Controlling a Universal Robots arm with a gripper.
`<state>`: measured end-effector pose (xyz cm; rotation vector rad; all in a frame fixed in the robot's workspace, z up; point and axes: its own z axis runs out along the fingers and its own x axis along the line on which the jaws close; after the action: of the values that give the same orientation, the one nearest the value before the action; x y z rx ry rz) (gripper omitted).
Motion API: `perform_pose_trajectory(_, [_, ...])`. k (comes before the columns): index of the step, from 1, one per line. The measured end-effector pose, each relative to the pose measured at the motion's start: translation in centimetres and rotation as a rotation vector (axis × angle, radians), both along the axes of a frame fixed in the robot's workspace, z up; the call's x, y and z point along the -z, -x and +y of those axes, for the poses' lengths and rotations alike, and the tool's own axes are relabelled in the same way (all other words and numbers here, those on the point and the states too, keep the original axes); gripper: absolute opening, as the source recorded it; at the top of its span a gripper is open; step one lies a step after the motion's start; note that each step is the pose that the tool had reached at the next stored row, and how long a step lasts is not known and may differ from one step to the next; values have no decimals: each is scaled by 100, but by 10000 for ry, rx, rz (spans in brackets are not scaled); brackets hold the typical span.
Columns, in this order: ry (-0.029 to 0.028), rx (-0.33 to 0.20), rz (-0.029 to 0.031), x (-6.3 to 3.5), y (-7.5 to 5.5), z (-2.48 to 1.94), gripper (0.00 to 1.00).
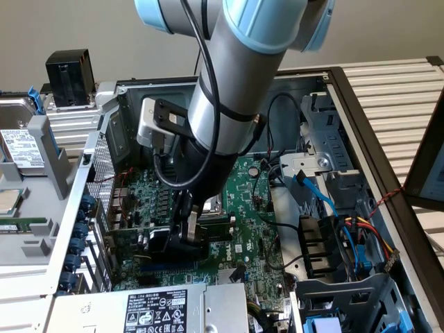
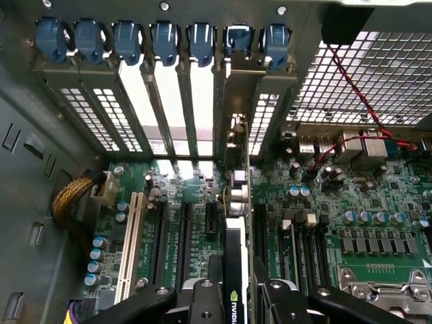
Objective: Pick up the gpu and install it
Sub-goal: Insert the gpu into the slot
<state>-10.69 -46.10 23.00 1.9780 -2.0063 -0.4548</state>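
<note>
The black two-fingered gripper (image 1: 187,227) pinches the gpu (image 2: 236,266), a small flat green circuit card with a black cooler, on edge over the slots of the big green motherboard (image 1: 244,201). The cooler's logo (image 2: 235,305) reads NVIDIA. In the exterior view, at six o'clock from the gripper, the grey power supply's black label (image 1: 156,311) has print too small to read.

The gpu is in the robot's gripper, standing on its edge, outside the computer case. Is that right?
Not quite. The gpu is in the gripper, standing on its edge, but inside the computer case, over the green motherboard. The wrist view shows it down among the board's slots, with the fingers on either side of it.
</note>
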Motion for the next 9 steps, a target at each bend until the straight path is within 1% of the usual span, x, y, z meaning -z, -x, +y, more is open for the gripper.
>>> perform_pose_trajectory(3, [-8, -5, -91, 4, 9, 0, 27])
perform_pose_trajectory(7, [-1, -2, -199, 0, 34, 0, 27])
perform_pose_trajectory(9, [-1, -2, -266, 0, 51, 0, 27])
